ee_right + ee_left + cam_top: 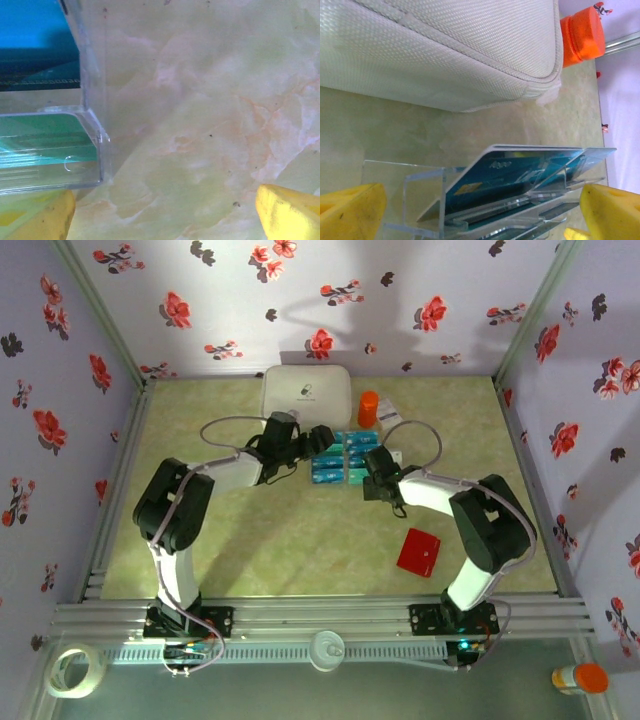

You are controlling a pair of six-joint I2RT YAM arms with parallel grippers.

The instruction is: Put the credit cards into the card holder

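**BOTH ARMS AT THE CREDIT CARDS, NOTHING PICKED YET**

Nearest the bases, R side: the card holder lies flat on the tabletop, red face up, looks folded shut. It's well apart from the cards and nobody's on it. Prob parked there as the drop-off pt, inside the right arm's reach.

Moving up: right gripper sits just beside the R end of the card rows, jaws spread wide, empty. In its wrist view one yellow pad is over bare tabletop, w/ a corner of the clear stand off to the side. So it's beside the stand, not around it.

Left gripper is at the far-L end, also fully open, holding nothing. Its wrist cam looks along a tilted card leaning in the stand's slot. Cards are propped like that, I'd say, so an edge stays free to pinch.

Furthest back: white box and orange container, off-task but close behind the stand. Tight for the left approach.
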